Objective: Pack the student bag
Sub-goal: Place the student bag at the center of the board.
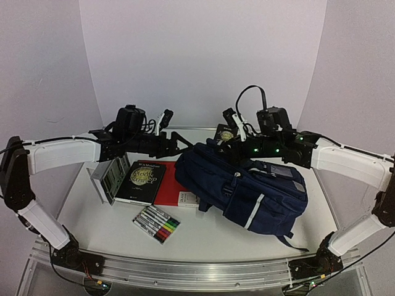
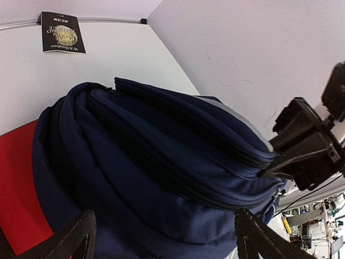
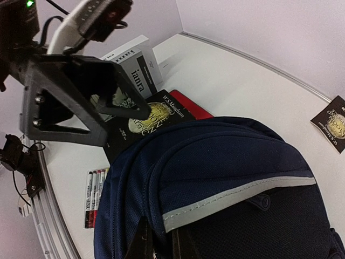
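Note:
The student bag (image 1: 247, 185), navy with a grey reflective strip, lies on its side at the table's middle right. My left gripper (image 1: 185, 146) is wide open at the bag's top left end. In the left wrist view its fingers (image 2: 75, 237) straddle the navy fabric (image 2: 161, 162) without closing on it. My right gripper (image 1: 231, 147) is at the bag's top rear. In the right wrist view its jaws (image 3: 161, 245) are nearly together, pinching a fold of the bag (image 3: 215, 167) beside the grey strip.
A black book (image 1: 143, 176) lies on a red book (image 1: 168, 188). A grey boxed volume (image 1: 110, 179) stands left of them. A marker pack (image 1: 156, 223) lies near the front, a white box (image 1: 188, 198) against the bag, and a small black booklet (image 1: 225, 132) at the back.

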{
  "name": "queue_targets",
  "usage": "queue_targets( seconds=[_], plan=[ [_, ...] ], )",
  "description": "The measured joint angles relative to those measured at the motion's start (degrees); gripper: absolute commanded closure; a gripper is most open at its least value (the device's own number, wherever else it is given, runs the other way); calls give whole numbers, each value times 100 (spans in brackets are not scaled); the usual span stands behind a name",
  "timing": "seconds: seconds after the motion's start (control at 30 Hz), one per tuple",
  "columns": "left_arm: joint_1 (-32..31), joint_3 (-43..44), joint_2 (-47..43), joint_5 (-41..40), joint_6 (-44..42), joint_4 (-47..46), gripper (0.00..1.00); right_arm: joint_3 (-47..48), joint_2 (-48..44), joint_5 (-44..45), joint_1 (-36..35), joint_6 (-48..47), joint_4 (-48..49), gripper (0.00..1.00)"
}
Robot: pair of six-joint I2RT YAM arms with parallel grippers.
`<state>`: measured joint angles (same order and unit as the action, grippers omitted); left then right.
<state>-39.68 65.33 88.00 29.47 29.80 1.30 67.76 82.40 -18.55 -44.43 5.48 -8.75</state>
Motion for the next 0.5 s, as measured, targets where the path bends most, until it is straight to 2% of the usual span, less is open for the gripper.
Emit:
queue_targets(
  seconds=[0.07, 0.27, 0.5],
  plan=[
    [-2, 9, 229, -70, 211, -105, 25, -55, -38, -93, 1, 49, 28, 100],
    [22, 199, 658, -695, 887, 26, 34, -311, -154, -350, -4, 157, 219, 100],
    [143, 333, 1054, -892, 1614, -25, 37, -495, -163, -515, -55, 233, 299, 100]
  ],
)
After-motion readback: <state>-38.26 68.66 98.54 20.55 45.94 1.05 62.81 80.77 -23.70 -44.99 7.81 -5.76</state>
